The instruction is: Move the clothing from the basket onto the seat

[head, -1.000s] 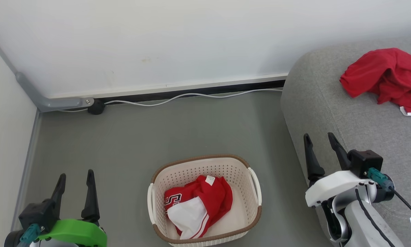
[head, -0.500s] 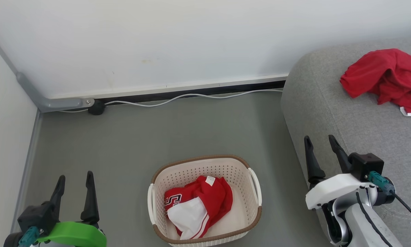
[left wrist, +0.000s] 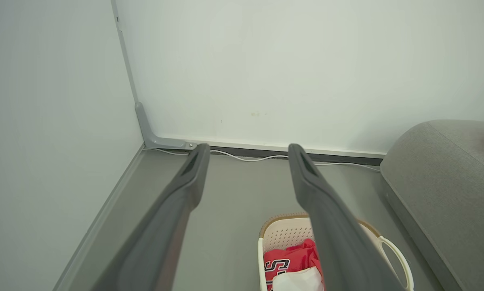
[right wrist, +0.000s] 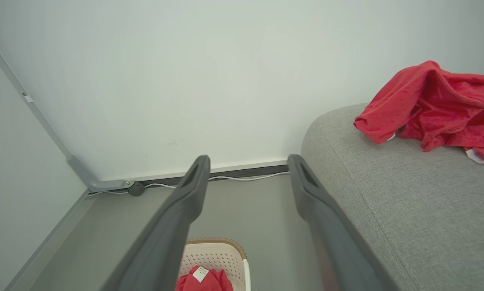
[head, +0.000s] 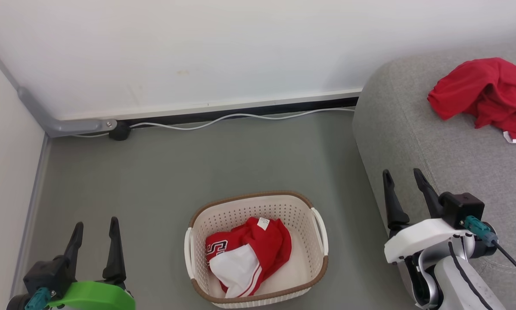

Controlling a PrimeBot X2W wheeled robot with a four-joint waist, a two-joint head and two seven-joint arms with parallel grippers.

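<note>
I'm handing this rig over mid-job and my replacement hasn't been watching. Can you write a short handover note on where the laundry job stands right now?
Left hand: open, holding nothing, over the floor left of the basket.
Right hand: open, holding nothing, at the sofa edge, right of the basket.
Things: a red garment lies crumpled on the sofa; a red-and-white garment lies in the basket on the floor.
Done: one garment is on the seat.
Left: lift the red-and-white garment from the basket and lay it on the sofa.
</note>
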